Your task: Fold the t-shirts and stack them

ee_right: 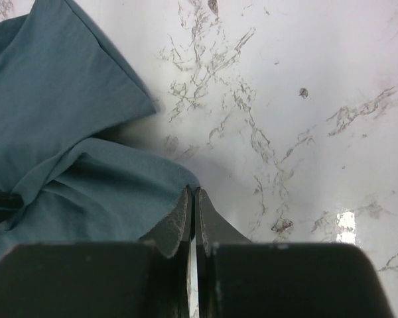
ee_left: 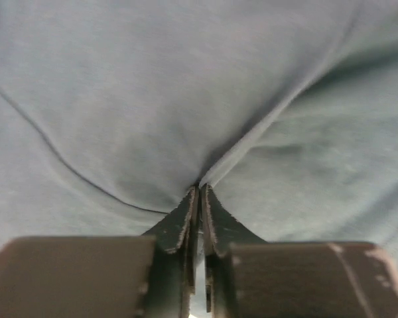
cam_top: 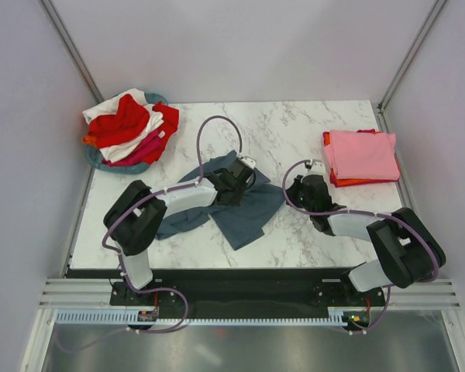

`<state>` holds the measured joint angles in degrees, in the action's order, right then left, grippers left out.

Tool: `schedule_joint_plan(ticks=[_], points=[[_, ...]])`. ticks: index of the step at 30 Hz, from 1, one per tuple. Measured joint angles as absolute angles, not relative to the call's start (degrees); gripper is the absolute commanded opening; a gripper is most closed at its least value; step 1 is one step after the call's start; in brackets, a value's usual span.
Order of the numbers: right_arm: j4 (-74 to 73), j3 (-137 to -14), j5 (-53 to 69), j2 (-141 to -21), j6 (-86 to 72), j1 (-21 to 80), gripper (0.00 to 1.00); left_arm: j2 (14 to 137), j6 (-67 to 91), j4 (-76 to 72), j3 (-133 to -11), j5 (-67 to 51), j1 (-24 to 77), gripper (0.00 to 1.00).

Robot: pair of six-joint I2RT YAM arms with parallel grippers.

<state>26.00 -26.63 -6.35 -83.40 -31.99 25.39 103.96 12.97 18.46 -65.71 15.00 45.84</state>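
Observation:
A slate blue-grey t-shirt (cam_top: pixel 248 215) lies crumpled on the middle of the marble table (cam_top: pixel 294 132). My left gripper (cam_top: pixel 244 172) sits on its far part. In the left wrist view the shirt (ee_left: pixel 152 99) fills the frame, and the left gripper (ee_left: pixel 200 187) is shut on a raised ridge of the cloth. My right gripper (cam_top: pixel 298 190) holds the right edge of the shirt. In the right wrist view it (ee_right: pixel 193 191) is shut on the shirt's edge (ee_right: pixel 60 132). A folded pink t-shirt (cam_top: pixel 362 153) tops an orange-red one at the far right.
A round teal basket (cam_top: pixel 99 160) at the far left corner holds a heap of red, white and magenta t-shirts (cam_top: pixel 128 124). Grey walls with metal posts close in the table on three sides. Cables loop above both arms.

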Motion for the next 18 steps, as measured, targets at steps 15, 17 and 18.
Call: schedule_joint_plan(ticks=[15,17,18], points=[[8.4,-38.1,-10.6,-76.6,-33.9,18.3,0.00,91.4,13.8,29.5,-81.7,17.9,33.7,0.02],[5.5,-42.4,-10.0,-75.5,-34.4,16.5,0.00,88.2,13.8,30.7,-84.6,17.9,30.8,0.02],[3.9,-44.9,-9.4,-75.3,-34.5,15.7,0.00,87.0,13.8,31.6,-86.4,17.9,29.6,0.02]])
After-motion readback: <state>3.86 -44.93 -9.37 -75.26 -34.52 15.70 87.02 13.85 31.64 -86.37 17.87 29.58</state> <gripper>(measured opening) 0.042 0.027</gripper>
